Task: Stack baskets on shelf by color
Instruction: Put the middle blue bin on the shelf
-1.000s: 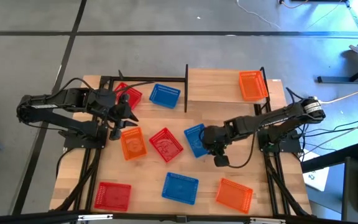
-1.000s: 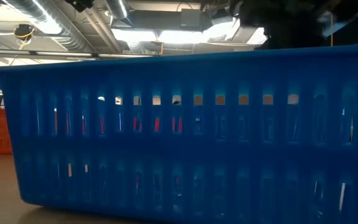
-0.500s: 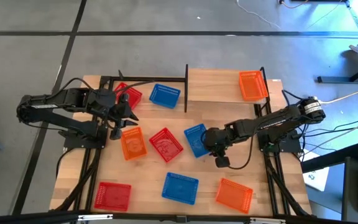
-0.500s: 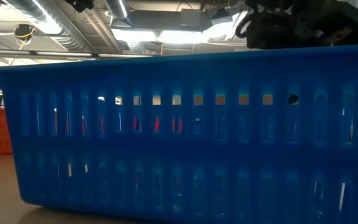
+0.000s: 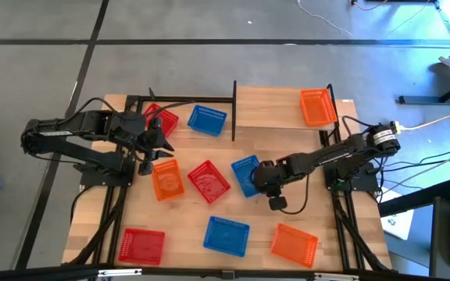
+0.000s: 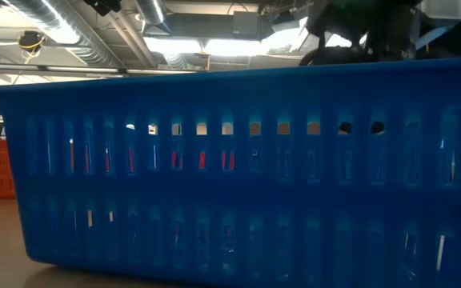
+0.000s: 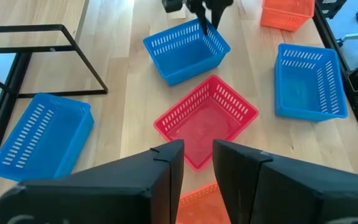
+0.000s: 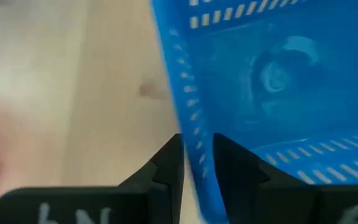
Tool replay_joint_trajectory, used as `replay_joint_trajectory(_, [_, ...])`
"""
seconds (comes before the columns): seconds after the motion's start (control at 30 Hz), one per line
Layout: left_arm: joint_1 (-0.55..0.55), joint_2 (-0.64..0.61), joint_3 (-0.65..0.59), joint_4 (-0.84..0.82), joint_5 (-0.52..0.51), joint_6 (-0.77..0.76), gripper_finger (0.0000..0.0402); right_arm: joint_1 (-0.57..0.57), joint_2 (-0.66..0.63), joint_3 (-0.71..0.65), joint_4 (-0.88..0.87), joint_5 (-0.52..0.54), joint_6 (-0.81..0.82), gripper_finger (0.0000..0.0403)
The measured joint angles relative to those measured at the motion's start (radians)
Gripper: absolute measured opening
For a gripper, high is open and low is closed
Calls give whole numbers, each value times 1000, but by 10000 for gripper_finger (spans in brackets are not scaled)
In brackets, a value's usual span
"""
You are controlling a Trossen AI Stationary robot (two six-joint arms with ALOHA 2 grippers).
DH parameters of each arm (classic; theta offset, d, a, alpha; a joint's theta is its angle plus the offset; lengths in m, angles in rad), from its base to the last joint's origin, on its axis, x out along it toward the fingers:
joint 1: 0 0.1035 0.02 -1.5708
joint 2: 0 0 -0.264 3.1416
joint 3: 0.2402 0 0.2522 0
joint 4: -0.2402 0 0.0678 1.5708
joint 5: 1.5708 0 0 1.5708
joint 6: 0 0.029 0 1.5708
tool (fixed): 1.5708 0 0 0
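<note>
Surface (image 5: 342,234) carries nine baskets: three blue, three red, three orange. Shelf (image 5: 272,105) holds one orange basket (image 5: 317,106). Right pincer (image 5: 258,176) open astride the central blue basket (image 5: 245,175) wall. Left pincer (image 5: 153,145) nearly closed, empty, above an orange basket (image 5: 166,179).

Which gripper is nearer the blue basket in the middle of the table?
Right. The right gripper straddles the blue basket's wall; the left gripper hovers away above an orange basket.

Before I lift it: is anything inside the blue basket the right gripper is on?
The blue basket looks empty in the right wrist view, bare floor showing. The right gripper straddles one wall; the corner behind its fingers is hidden.
</note>
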Motion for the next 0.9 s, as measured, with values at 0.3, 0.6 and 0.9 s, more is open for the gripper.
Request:
replay_joint_trajectory(0.3, [0,0,0,-1,0,0,77,0,28,66,40,37,171,10])
replay_joint_trajectory(0.6, [0,0,0,-1,1,0,77,3,28,381,-316,133,132,2])
replay_joint_trajectory(0.9, [0,0,0,-1,1,12,77,13,28,736,-695,147,84,1])
